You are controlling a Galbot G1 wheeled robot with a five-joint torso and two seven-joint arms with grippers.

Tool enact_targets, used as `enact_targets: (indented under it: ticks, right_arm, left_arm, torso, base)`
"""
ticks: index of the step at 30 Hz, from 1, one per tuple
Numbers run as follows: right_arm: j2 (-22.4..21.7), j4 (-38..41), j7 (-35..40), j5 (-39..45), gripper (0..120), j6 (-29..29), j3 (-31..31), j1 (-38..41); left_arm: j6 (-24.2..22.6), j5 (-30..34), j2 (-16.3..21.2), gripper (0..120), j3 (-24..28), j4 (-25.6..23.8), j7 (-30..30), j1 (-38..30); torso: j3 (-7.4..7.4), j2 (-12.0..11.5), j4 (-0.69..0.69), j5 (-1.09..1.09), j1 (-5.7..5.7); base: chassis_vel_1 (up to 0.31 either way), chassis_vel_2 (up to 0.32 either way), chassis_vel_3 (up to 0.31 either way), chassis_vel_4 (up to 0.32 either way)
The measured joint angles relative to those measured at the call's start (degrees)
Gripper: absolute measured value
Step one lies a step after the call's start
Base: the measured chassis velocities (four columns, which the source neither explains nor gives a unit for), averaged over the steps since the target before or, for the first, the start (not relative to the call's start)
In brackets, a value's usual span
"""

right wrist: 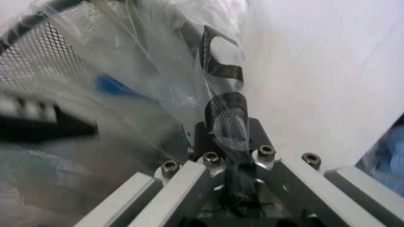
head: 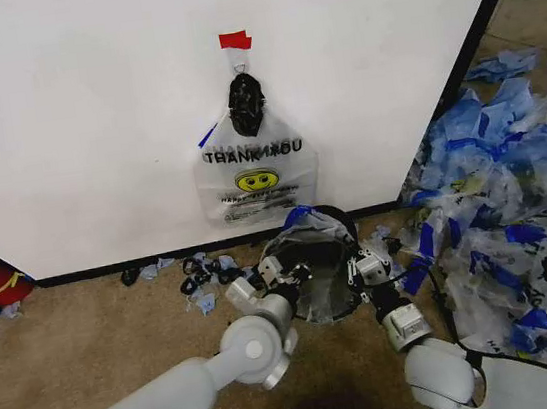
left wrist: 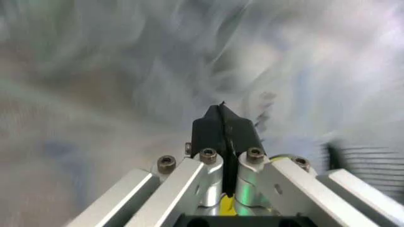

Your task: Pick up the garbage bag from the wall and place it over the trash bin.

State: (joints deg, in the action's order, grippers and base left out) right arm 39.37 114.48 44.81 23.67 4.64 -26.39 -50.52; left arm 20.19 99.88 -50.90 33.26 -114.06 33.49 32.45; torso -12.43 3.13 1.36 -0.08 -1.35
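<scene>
Head view: a thin clear plastic garbage bag (head: 312, 252) with blue tape on its edge lies draped over the small round black wire-mesh trash bin (head: 338, 297), which stands on the brown carpet (head: 90, 340) just in front of the large white wall panel (head: 71, 120). The left gripper (head: 285, 276) sits over the middle of the bin's mouth and the right gripper (head: 362, 265) at its right rim, at the bag's edge.

In the left wrist view, the left gripper's black fingertips (left wrist: 222, 127) are pressed together with clear film all around them — whether they pinch a fold, I cannot tell. In the right wrist view, the right gripper's fingers (right wrist: 227, 124) are closed on a bunched strip of the clear bag, with the mesh bin wall just beside them.

A second clear bag printed "THANK YOU" with a yellow smiley (head: 256, 178) hangs on the wall above, under a black knot-like lump (head: 245, 104) with red tape. A heap of similar clear-and-blue bags (head: 506, 204) lies to the right.

The likely risk: the slippery film could slide off the rim if either side is released unevenly, or tear where it snags on the mesh.
</scene>
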Motion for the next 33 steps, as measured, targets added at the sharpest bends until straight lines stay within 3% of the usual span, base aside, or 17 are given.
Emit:
enact_targets:
  ticks: [9, 14, 20, 33]
  right_arm:
    - [1.7, 2.5, 0.7, 12.8, 0, 3.0, 0.8, -0.3]
    - [3.6, 4.8, 1.2, 20.7, 0, 4.4, 0.5, -0.5]
    - [4.8, 5.2, 2.5, 23.9, 0, 4.3, -0.8, -0.6]
    - [8.0, 6.2, 5.3, 30.1, 0, 2.4, -2.7, -1.7]
  left_arm:
    - [-1.3, -4.6, 5.9, 0, -4.2, -4.4, -2.5, 3.0]
    - [-2.0, -7.1, 10.9, 0, -10.0, -8.5, -4.1, 8.9]
    - [-2.0, -7.5, 15.0, 0, -15.8, -12.3, -5.2, 14.1]
    - [-2.3, -9.1, 18.9, 0, -25.7, -15.5, -7.2, 18.4]
  torso:
    - [0.0, 0.0, 0.0, -0.01, 0.0]
    - [0.0, 0.0, 0.0, -0.02, 0.0]
    - [0.0, 0.0, 0.0, -0.01, 0.0]
    - [0.0, 0.0, -0.01, 0.01, 0.0]
  base:
    - [0.0, 0.0, 0.0, 0.0]
    - [0.0, 0.0, 0.0, 0.0]
    - [0.0, 0.0, 0.0, 0.0]
    - [0.0, 0.0, 0.0, 0.0]
